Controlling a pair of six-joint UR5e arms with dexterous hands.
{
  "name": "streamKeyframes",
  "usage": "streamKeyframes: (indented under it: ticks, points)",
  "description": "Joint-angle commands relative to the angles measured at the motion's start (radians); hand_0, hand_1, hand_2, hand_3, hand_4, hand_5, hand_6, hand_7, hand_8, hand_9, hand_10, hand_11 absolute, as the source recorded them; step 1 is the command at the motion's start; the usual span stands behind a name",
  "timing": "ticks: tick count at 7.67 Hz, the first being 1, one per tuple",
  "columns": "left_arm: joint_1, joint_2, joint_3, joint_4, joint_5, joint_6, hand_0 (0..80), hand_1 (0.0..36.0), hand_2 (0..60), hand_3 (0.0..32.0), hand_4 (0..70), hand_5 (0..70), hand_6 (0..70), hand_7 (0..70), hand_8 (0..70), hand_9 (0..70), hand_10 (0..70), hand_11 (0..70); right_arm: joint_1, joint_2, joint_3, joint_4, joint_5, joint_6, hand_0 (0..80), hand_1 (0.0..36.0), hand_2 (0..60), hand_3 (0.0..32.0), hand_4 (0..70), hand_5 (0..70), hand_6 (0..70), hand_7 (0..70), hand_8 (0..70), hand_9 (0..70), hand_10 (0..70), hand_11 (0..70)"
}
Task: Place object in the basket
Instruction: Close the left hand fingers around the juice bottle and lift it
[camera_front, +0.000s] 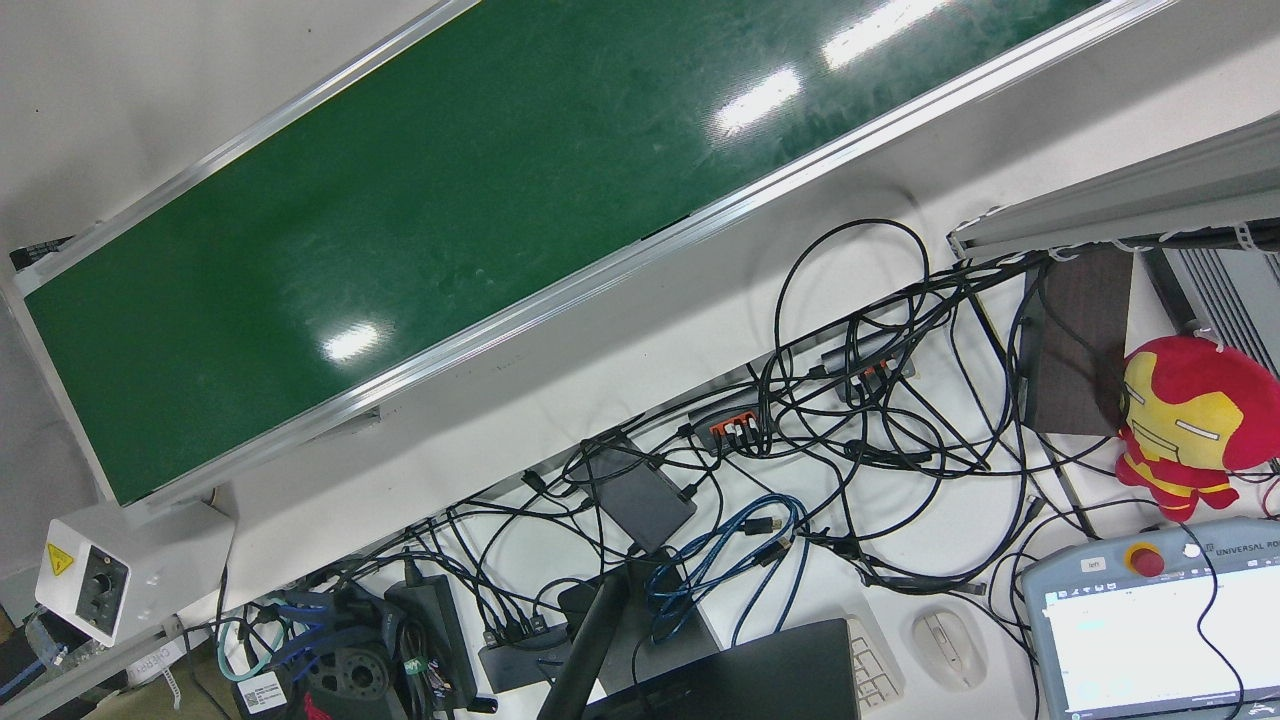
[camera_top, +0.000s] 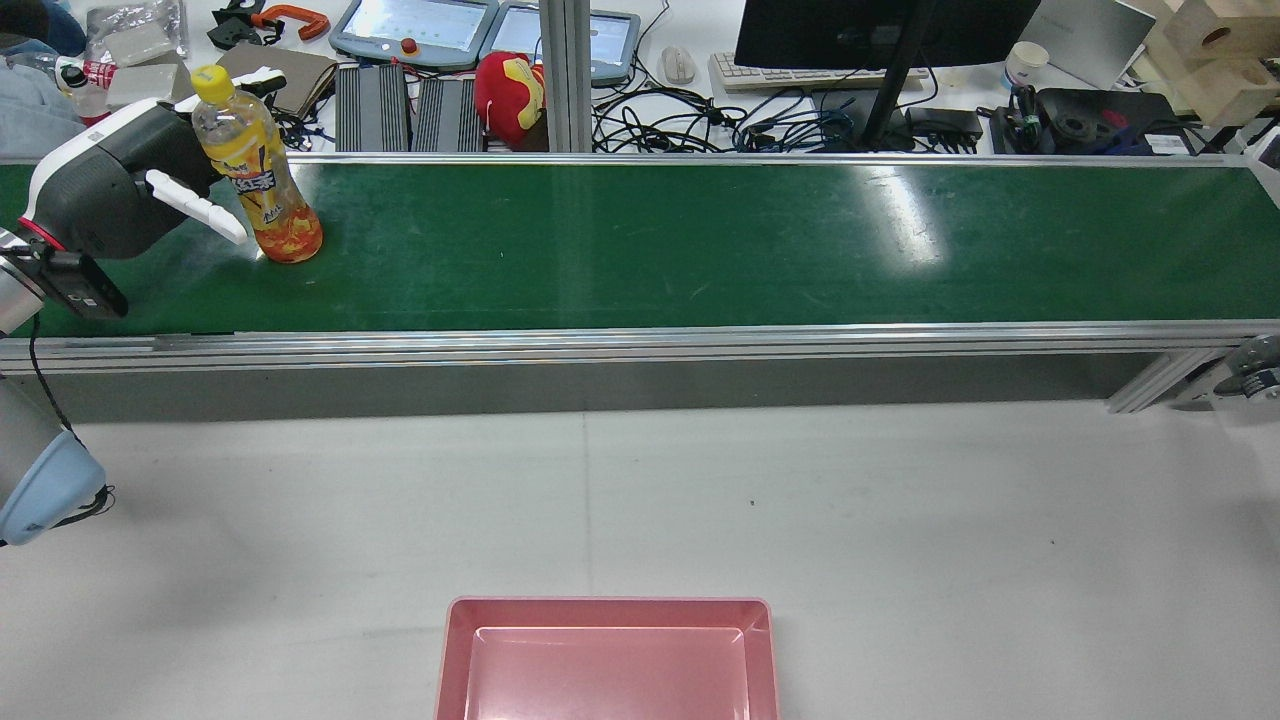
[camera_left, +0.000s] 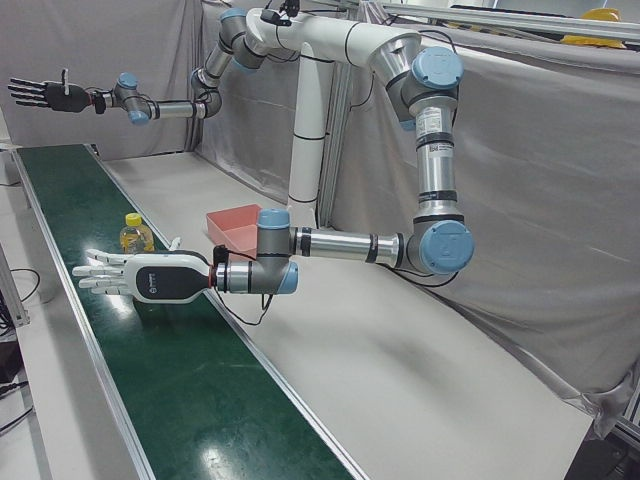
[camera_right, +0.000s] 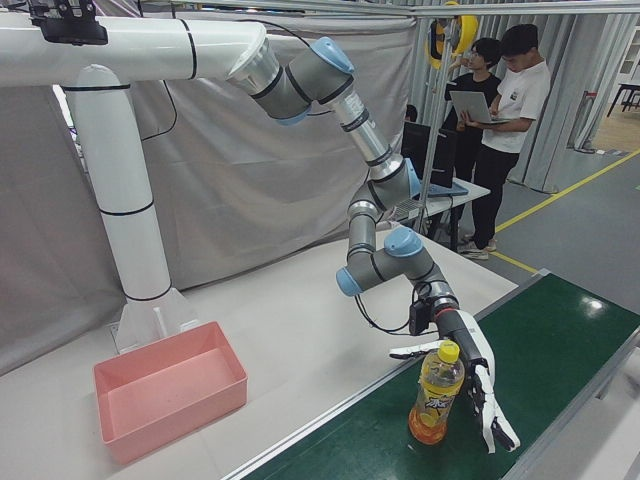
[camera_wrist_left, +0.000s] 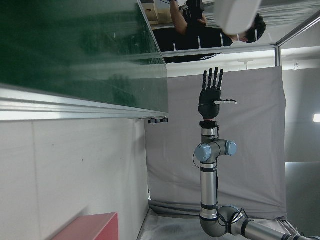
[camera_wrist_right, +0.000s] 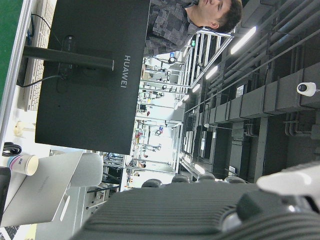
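Reaching for the bottle (camera_top: 258, 168) was the step in hand. It stood upright on the green conveyor belt (camera_top: 700, 240), near the belt's left end in the rear view: yellow cap, orange drink, bright label.

The left hand (camera_top: 130, 190) sat just beside the bottle, palm toward it, fingers (camera_top: 195, 205) spread and extended. The right-front view showed the same hand (camera_right: 478, 385) flanking the bottle (camera_right: 436, 392), with one digit on the near side and the others trailing past its far side. Whether any finger actually touched the label could not be told; nothing was closed around it. Hand wide open, holding nothing.

The right hand (camera_left: 45, 94) was raised well apart, far along the belt, fingers splayed and empty.

The pink basket (camera_top: 607, 658) lay on the white table, on the robot's side of the belt and well apart from the bottle. It looked empty.

Judgement: approach nearly done, grasp not yet made. The next move would call for curling the fingers round the bottle's body at about label height, firmly enough that the smooth plastic does not slip. Then a lift clear of the belt's rail and a carry back to the basket. A tall, narrow bottle may tip if nudged before the grip closes.
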Motion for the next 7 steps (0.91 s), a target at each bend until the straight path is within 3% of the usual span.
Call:
streamKeyframes:
  ticks: [1, 2, 3, 4, 5, 6, 7]
  points:
    - [0.009, -0.024, 0.000, 0.021, 0.000, -0.001, 78.6, 14.0, 0.0, 0.0, 13.0, 17.4, 0.0, 2.4, 0.0, 0.0, 5.9, 11.3, 0.000, 0.000, 0.000, 0.000, 0.000, 0.000, 0.0, 0.0, 0.0, 0.0, 0.0, 0.0, 0.0, 0.0, 0.0, 0.0, 0.0, 0.0]
    - [0.009, -0.024, 0.000, 0.032, 0.000, -0.002, 75.1, 13.3, 0.0, 0.0, 14.5, 20.1, 0.0, 3.2, 0.0, 0.0, 6.7, 12.4, 0.000, 0.000, 0.000, 0.000, 0.000, 0.000, 0.0, 0.0, 0.0, 0.0, 0.0, 0.0, 0.0, 0.0, 0.0, 0.0, 0.0, 0.0]
    - [0.009, -0.025, -0.007, 0.073, 0.000, -0.002, 69.4, 12.2, 0.0, 0.0, 16.7, 31.6, 0.0, 4.9, 1.7, 3.3, 9.0, 15.4, 0.002, 0.000, 0.000, 0.000, 0.000, 0.000, 0.0, 0.0, 0.0, 0.0, 0.0, 0.0, 0.0, 0.0, 0.0, 0.0, 0.0, 0.0]
    - [0.008, -0.037, -0.006, 0.105, 0.000, -0.004, 70.8, 13.5, 0.0, 0.0, 25.9, 54.9, 0.4, 8.6, 6.6, 10.6, 19.5, 30.5, 0.000, 0.000, 0.000, 0.000, 0.000, 0.001, 0.0, 0.0, 0.0, 0.0, 0.0, 0.0, 0.0, 0.0, 0.0, 0.0, 0.0, 0.0]
    - [0.008, -0.038, -0.006, 0.113, 0.000, -0.004, 80.0, 15.1, 0.0, 0.0, 70.0, 70.0, 14.7, 25.7, 27.9, 40.1, 40.6, 58.2, 0.000, 0.000, 0.000, 0.000, 0.000, 0.001, 0.0, 0.0, 0.0, 0.0, 0.0, 0.0, 0.0, 0.0, 0.0, 0.0, 0.0, 0.0]
    - [0.009, -0.041, -0.007, 0.121, 0.002, -0.004, 80.0, 19.2, 10.0, 0.0, 70.0, 70.0, 55.1, 55.8, 64.3, 70.0, 61.5, 70.0, 0.000, 0.000, 0.000, 0.000, 0.000, 0.000, 0.0, 0.0, 0.0, 0.0, 0.0, 0.0, 0.0, 0.0, 0.0, 0.0, 0.0, 0.0]
    - [0.009, -0.059, -0.009, 0.141, 0.003, -0.007, 78.1, 19.7, 34.9, 0.0, 70.0, 70.0, 65.7, 67.9, 70.0, 70.0, 67.8, 70.0, 0.002, 0.000, 0.000, 0.000, 0.000, 0.000, 0.0, 0.0, 0.0, 0.0, 0.0, 0.0, 0.0, 0.0, 0.0, 0.0, 0.0, 0.0]
